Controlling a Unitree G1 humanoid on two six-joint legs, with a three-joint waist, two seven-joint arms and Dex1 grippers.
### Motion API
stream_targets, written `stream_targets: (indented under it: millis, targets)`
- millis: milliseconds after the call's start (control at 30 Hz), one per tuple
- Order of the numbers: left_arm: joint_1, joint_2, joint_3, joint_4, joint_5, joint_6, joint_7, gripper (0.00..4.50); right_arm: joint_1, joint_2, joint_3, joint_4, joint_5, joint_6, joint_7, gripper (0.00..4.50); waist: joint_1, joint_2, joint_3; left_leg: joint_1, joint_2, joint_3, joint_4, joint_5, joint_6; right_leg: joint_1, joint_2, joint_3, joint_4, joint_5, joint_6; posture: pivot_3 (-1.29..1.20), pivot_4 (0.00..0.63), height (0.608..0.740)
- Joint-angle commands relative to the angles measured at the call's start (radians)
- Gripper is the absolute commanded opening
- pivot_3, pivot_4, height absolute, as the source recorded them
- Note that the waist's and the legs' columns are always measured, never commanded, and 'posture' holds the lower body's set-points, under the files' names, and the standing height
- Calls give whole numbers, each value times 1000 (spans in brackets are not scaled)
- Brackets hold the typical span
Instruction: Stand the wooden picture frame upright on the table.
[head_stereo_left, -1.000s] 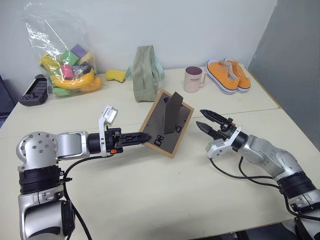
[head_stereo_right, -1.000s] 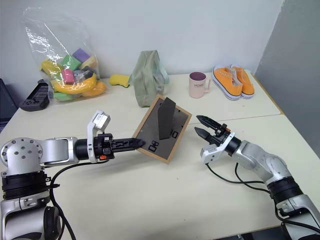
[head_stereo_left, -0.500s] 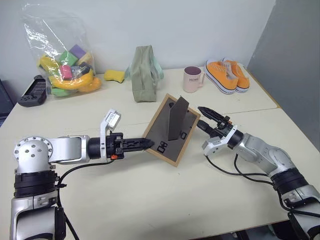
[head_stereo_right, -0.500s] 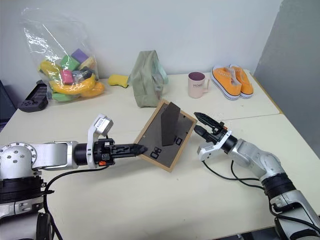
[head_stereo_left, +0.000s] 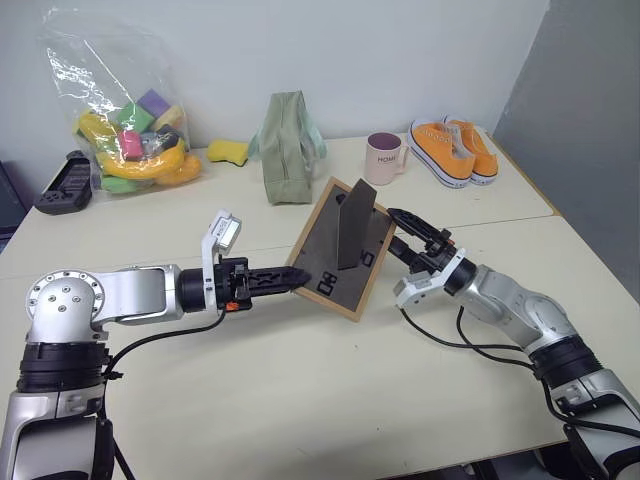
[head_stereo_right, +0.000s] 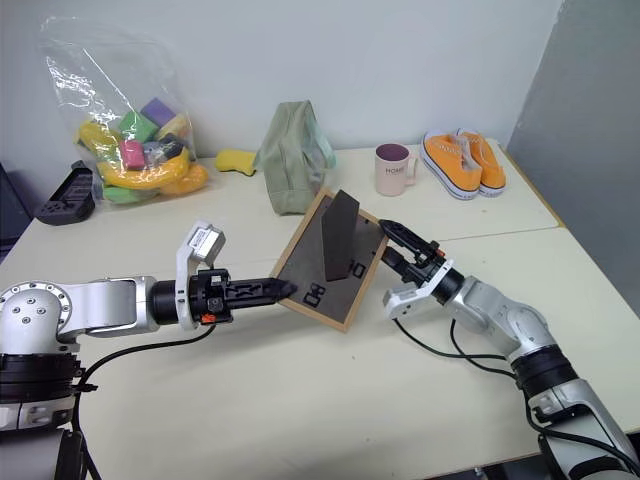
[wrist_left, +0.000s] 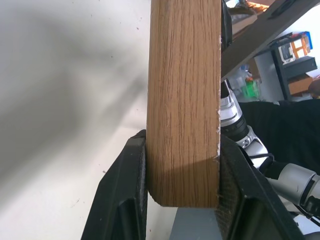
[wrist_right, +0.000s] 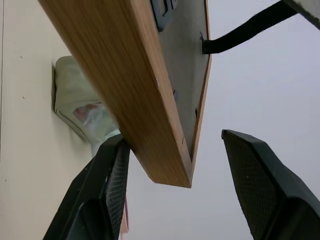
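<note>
Wooden picture frame (head_stereo_left: 340, 250) not yet standing; left gripper (head_stereo_left: 290, 279) clamps its edge, holding it tilted, stand unfolded; right gripper (head_stereo_left: 410, 237) spread wide around its opposite edge; setting down remains.

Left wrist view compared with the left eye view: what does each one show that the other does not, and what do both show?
Left wrist view: the two black fingers pressed on either side of the picture frame's light wood edge. Left eye view: the frame's dark back with its fold-out stand, the open right gripper around the opposite edge, the mug and orange shoes. Both: the frame, held tilted over the table.
</note>
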Motion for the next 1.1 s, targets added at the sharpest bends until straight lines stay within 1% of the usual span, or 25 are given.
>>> stream_targets:
  millis: [33, 267, 533, 667, 700, 733, 800, 1000, 1100]
  targets:
    - [-12, 29, -10, -34, -60, -37, -8, 1293, -35, 20, 16, -8, -25, 4, -45, 3006, 0, 0, 0, 0, 0, 0, 0, 0, 0, 0, 0, 0, 0, 0, 0, 0, 150, 740]
    - [-5, 55, -37, -43, -88, -71, -2, 1293, -40, 21, 40, 10, -33, -1, -68, 3006, 0, 0, 0, 0, 0, 1, 0, 0, 0, 0, 0, 0, 0, 0, 0, 0, 150, 740]
    - [8, 77, -57, -56, -114, -100, 1, 1293, -57, 17, 39, 28, -23, -5, -69, 3006, -3, 0, 0, 0, 0, 1, 0, 0, 0, -1, 0, 0, 1, 0, 0, 0, 150, 740]
    - [13, 85, -65, -61, -123, -109, -1, 1293, -61, 13, 38, 35, -18, -10, -64, 2251, -4, 0, 0, 0, 0, 2, 0, 0, 0, -1, 1, 1, 0, 0, 0, 0, 150, 740]
    - [12, 85, -66, -60, -123, -110, -1, 1293, -61, 10, 37, 37, -17, -12, -64, 2102, -5, 0, 0, 0, 0, 2, 0, 0, 0, -1, 1, 1, 1, 0, 0, 0, 150, 740]
    - [11, 85, -66, -60, -124, -111, -1, 1293, -61, 5, 35, 40, -16, -15, -66, 2123, -5, 0, 0, 0, 0, 2, 0, 0, 0, -1, 1, 0, 1, 0, 0, 0, 150, 740]
    - [10, 85, -68, -59, -124, -113, -2, 1293, -61, -2, 35, 45, -15, -19, -69, 1777, -5, 0, 0, 0, 0, 2, 0, 0, 0, -1, 1, 1, 1, 0, 0, 0, 150, 740]
    - [16, 95, -70, -29, -124, -94, -19, 1293, -64, -46, 28, 54, -20, -35, -93, 1542, -6, 0, 0, 0, 0, 2, 0, 0, 0, -1, 1, 1, 1, 0, 0, 0, 150, 740]
    - [22, 110, -82, -26, -124, -83, -27, 1293, -69, -80, 43, 48, -59, -62, -119, 1450, -6, 0, 0, 0, 0, 2, 0, 0, 0, -1, 1, 1, 1, 0, 0, 0, 150, 740]
